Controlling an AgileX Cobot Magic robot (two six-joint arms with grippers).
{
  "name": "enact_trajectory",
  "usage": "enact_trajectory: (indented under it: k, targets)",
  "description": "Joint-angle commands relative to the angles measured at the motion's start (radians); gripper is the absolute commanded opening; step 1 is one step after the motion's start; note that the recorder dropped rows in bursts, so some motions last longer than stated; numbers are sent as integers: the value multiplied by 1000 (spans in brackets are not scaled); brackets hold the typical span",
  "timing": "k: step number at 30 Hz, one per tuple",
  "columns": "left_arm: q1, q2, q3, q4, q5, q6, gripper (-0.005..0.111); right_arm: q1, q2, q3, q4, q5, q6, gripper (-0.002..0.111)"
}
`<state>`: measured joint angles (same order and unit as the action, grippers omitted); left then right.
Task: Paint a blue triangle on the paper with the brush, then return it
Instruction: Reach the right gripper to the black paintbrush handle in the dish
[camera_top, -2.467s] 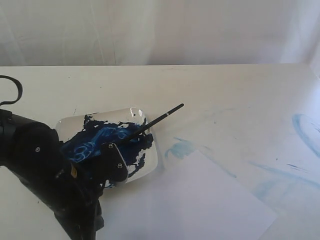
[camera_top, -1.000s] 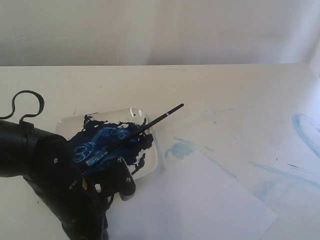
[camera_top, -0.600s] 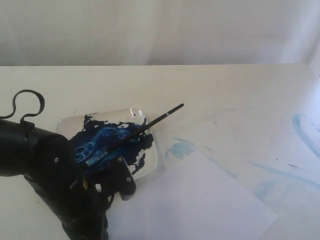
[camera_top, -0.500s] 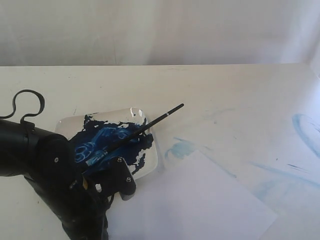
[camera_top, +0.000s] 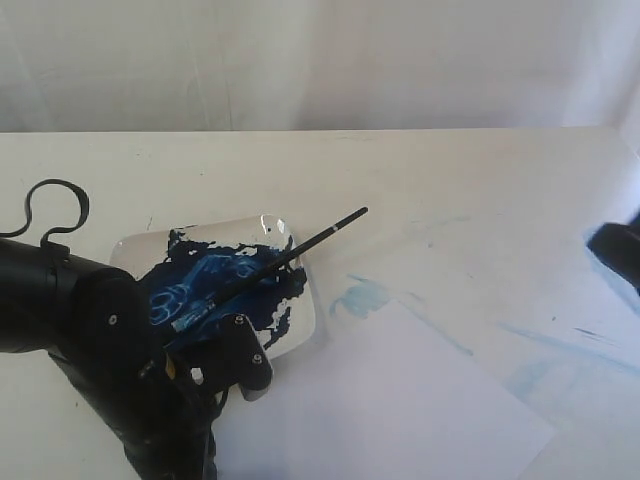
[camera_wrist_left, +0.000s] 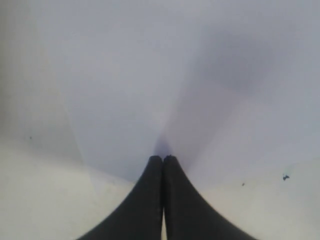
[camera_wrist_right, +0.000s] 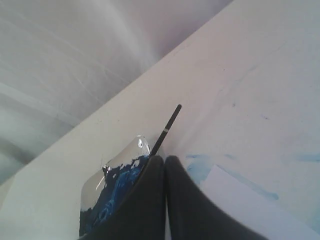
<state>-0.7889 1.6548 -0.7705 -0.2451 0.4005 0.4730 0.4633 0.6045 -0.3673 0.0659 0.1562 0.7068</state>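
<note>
The left jaws are pressed together and empty, low over the paper (camera_top: 400, 400). The right jaws are likewise closed on nothing. The brush (camera_top: 285, 259) lies across the paint-smeared dish (camera_top: 135, 248), left of the paper, on the tabletop (camera_top: 450, 180).

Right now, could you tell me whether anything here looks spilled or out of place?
Yes: pale blue smears stain the tabletop beside the paper, while the paper itself looks unpainted.

The paper (camera_top: 400, 400) was plain white. The brush (camera_top: 310, 243) had a black handle with one pale band. The dish (camera_top: 300, 325) was white, blotched dark blue; the cream table (camera_top: 300, 170) bore faint pale-blue smears (camera_top: 362, 297).
</note>
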Motion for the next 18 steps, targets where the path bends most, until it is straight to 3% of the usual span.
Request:
enact_trajectory:
  k: [1,10,18]
  targets:
    - [-1,10,3,-13,10,0,0,75,277,-181,-7,15,-33,0]
    - [-1,10,3,-13,10,0,0,184,664,-466,-7,15,-31,0]
    - [-1,10,3,-13,10,0,0,165,870,-635,28,76,-29,0]
